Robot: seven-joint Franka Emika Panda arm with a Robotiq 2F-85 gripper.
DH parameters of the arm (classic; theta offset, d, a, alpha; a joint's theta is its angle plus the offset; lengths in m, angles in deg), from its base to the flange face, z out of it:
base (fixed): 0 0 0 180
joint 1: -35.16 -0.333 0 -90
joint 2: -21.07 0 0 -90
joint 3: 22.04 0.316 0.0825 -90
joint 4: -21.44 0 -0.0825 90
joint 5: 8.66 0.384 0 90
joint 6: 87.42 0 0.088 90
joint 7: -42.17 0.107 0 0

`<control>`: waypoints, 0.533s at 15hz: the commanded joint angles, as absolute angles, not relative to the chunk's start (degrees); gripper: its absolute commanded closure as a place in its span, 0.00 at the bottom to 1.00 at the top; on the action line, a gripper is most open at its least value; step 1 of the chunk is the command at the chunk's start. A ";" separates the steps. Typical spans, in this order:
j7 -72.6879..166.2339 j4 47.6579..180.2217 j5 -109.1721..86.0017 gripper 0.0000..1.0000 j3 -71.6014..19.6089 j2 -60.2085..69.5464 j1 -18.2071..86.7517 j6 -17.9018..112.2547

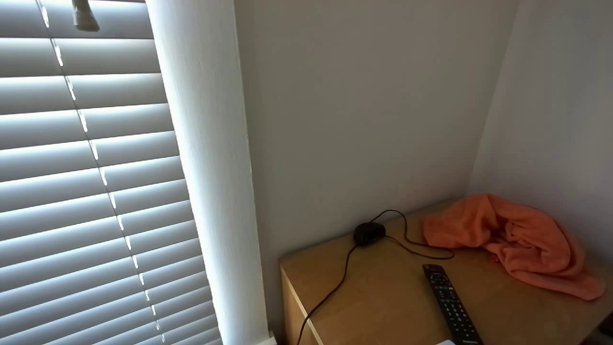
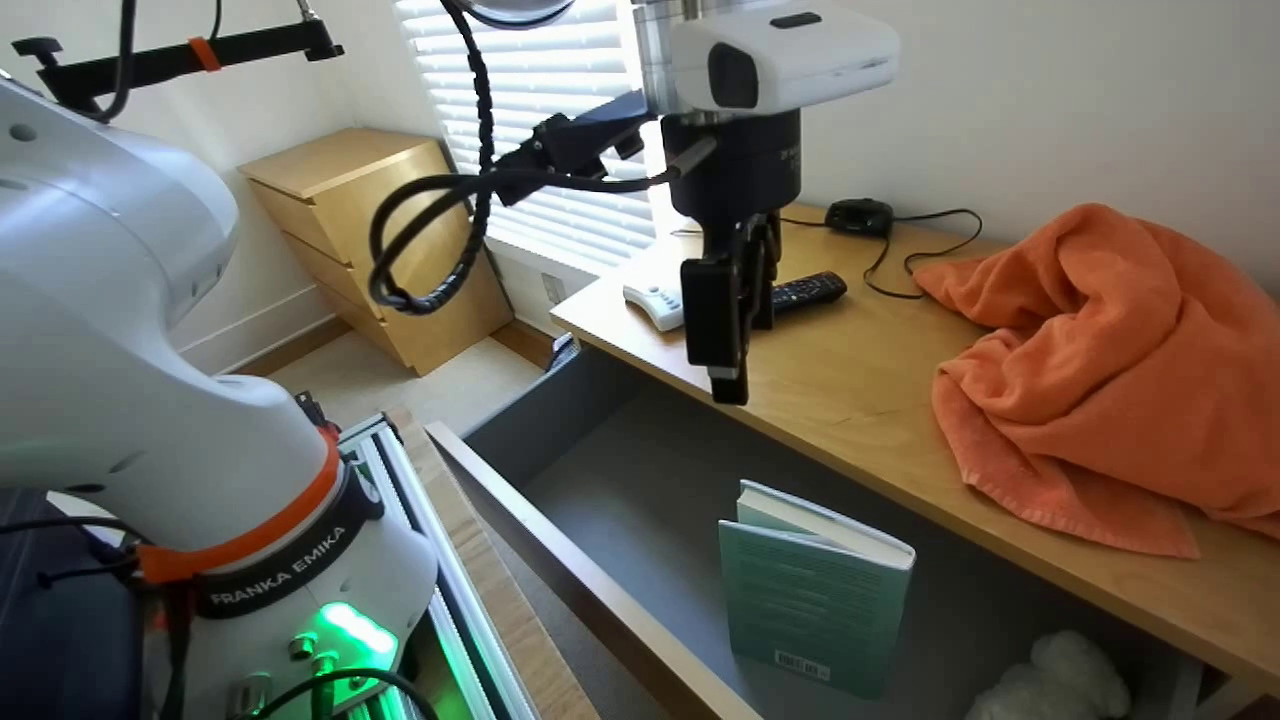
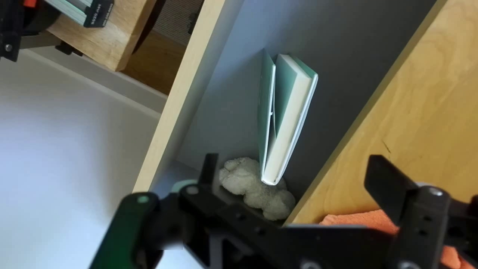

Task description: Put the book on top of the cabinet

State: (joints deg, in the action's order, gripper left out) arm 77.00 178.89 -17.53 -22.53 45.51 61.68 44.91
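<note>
2 jaws nearest camera in wrist view, spread wide, holding nothing. Book (image 2: 815,605) stands upright in pulled-out drawer (image 2: 620,460), slightly ajar, below jaws, well apart. White fluffy thing (image 2: 1052,685) in drawer, near book. Orange towel (image 2: 1120,400) crumpled on cabinet (image 2: 850,385). Remote (image 2: 812,290) on cabinet beside white controller (image 2: 655,302); corded black box (image 1: 369,233) near wall (image 1: 364,120) in both exterior views. Blinds (image 1: 96,196) down.
</note>
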 commanded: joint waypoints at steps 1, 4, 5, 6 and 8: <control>77.64 178.77 -18.33 0.00 -24.01 45.58 60.25 44.62; 75.77 178.54 -18.18 0.00 -26.23 41.60 60.93 44.65; 75.88 178.85 -18.03 0.00 -26.96 40.76 61.08 45.14; 76.05 178.88 -17.90 0.00 -27.70 39.79 61.10 45.46; 75.61 178.91 -17.20 0.00 -29.48 36.88 60.80 46.91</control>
